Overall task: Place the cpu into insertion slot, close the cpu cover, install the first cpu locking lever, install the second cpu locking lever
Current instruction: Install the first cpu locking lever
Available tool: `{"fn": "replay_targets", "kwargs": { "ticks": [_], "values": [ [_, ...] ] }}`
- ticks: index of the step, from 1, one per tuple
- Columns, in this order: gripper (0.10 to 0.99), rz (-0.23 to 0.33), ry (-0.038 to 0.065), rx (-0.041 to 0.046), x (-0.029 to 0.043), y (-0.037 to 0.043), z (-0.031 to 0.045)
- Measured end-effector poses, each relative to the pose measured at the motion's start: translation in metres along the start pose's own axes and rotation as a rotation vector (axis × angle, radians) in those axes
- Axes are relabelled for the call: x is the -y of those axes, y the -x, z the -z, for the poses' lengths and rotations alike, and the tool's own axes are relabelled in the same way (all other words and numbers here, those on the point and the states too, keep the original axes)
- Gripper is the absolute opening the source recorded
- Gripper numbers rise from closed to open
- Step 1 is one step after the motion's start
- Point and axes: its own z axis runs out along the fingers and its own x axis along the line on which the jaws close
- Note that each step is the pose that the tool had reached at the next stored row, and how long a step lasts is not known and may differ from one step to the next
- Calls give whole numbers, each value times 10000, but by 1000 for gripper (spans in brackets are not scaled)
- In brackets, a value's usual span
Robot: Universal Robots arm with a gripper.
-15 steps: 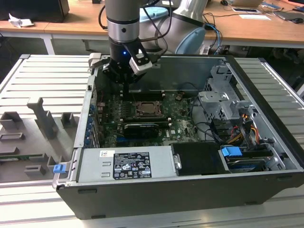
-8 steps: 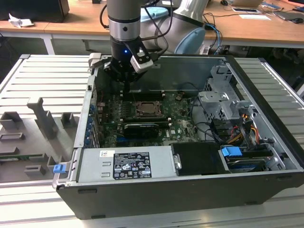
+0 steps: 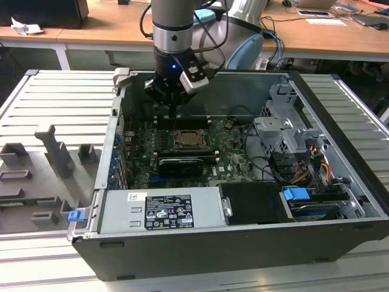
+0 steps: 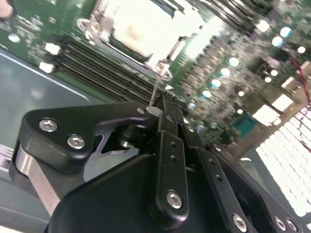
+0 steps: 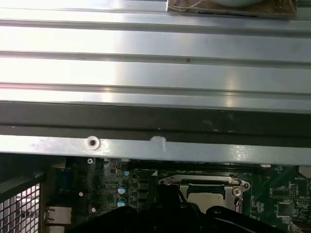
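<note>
The cpu [image 4: 133,31] shows its pale metal top inside the insertion slot [image 3: 185,141] on the green board. The silvery cpu cover [image 4: 96,25] lies down around it; the same frame [image 5: 199,181] shows in the first wrist view. A thin wire locking lever [image 4: 155,90] stands up from the socket's corner to my gripper [image 4: 158,112], whose black fingers are shut on the wire's end. In the exterior view my gripper [image 3: 172,108] hangs over the back part of the board, just behind the socket.
The open black case [image 3: 340,182] holds a grey power supply [image 3: 161,210] at the front, a drive cage [image 3: 285,134] with cables on the exterior view's right, and a long black card [image 3: 179,164] in front of the socket. Black memory slots [image 4: 104,65] run beside the socket.
</note>
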Motion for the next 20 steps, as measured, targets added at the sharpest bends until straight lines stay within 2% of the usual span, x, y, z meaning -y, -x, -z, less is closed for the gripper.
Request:
{"fn": "replay_targets", "kwargs": {
  "ticks": [4, 6, 8, 9, 10, 13, 20],
  "values": [
    [106, 1, -6, -2, 5, 174, -21],
    [106, 2, -8, -2, 7, 227, -28],
    [106, 2, 32, -2, 9, 241, -32],
    [106, 0, 233, 5, 13, 241, -34],
    [106, 0, 255, 8, 16, 241, -35],
    [106, -5, 257, 20, 18, 250, -66],
    [106, 5, 257, 21, 17, 369, -188]
  ]
}}
